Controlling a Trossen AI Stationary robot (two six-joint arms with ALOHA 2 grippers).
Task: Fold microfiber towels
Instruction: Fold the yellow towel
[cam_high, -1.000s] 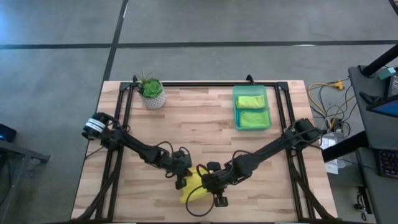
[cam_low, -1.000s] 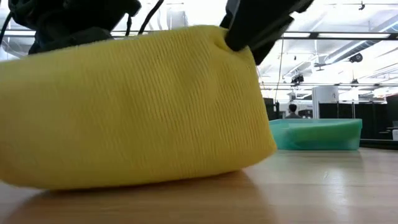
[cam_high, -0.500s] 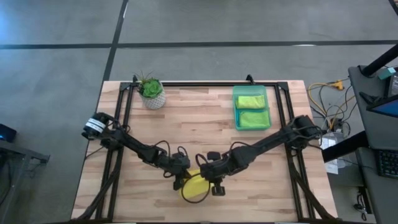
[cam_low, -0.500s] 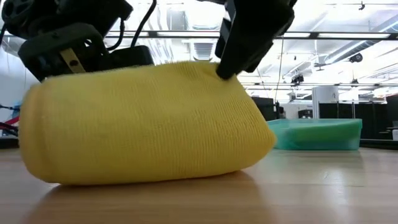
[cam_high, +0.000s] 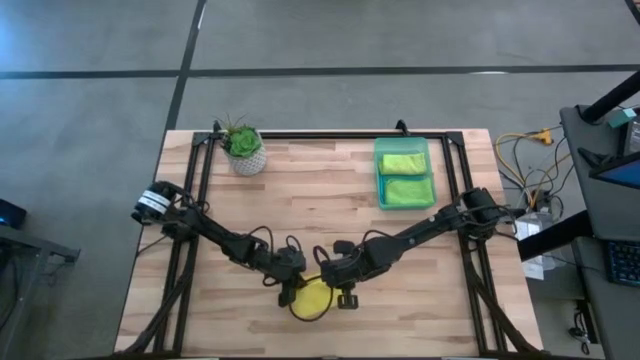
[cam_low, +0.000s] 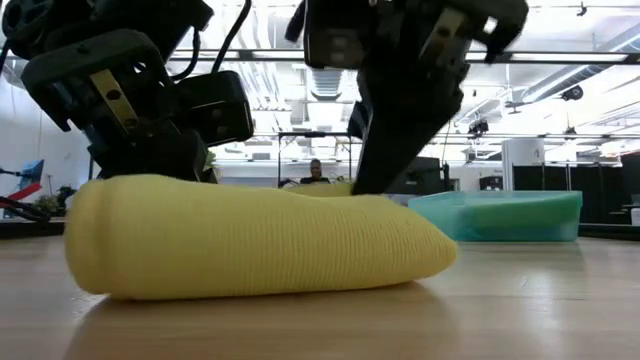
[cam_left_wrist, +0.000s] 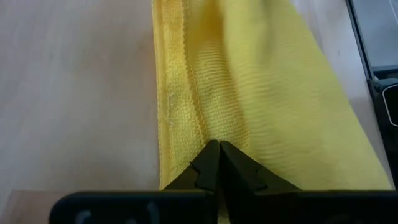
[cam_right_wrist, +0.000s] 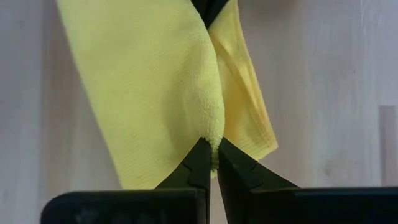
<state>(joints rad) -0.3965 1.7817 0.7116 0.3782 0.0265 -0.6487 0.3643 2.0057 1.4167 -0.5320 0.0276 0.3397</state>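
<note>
Towel: the yellow towel (cam_high: 312, 298) lies bunched near the table's (cam_high: 330, 205) front edge, between both arms.
Left gripper (cam_left_wrist: 219, 163): fingers pinching one towel edge.
Right gripper (cam_right_wrist: 211, 160): fingers pinching the opposite fold.
Bin (cam_high: 404, 172): far right corner, two green towels (cam_high: 404, 190) inside.
Risk: letting go unevenly, or a thin pinch slipping, could let the floppy fold spring open or land skewed.

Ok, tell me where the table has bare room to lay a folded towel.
Bare wood runs between the potted plant and the green bin, and on down the table's middle. It is crowded at the near edge, where the left gripper and right gripper are both shut on the yellow towel. The bin already holds green towels.
</note>
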